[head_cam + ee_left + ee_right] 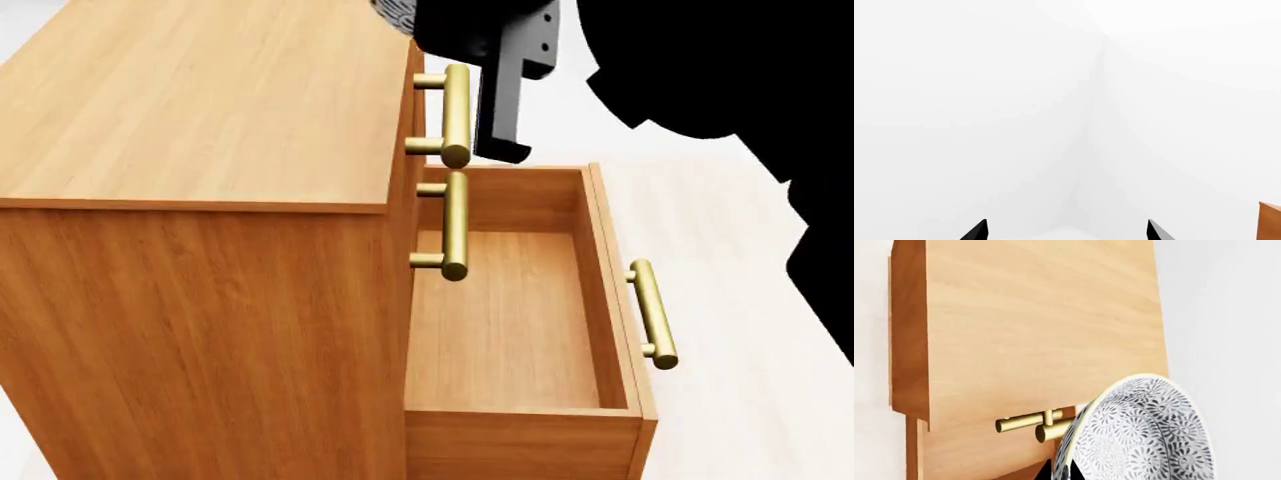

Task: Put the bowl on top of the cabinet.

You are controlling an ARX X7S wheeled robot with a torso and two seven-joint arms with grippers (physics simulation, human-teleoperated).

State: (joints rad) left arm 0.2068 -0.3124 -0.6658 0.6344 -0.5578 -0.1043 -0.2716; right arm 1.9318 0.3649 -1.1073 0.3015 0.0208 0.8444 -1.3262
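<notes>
Right wrist view: we hold the bowl (1141, 435) above the cabinet (1041, 330).
Our right end effector (1061, 471) grips its rim; our left end effector (1066, 231) is spread wide, holding nothing.

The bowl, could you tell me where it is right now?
The bowl is held by the right gripper beside the cabinet's front top edge, near the brass handles.

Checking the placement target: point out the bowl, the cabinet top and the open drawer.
bowl (1147, 440): right wrist view, patterned inside wall.
cabinet top (200, 100): head view, bare middle of the flat surface.
open drawer (501, 320): head view, its bare floor.
</notes>
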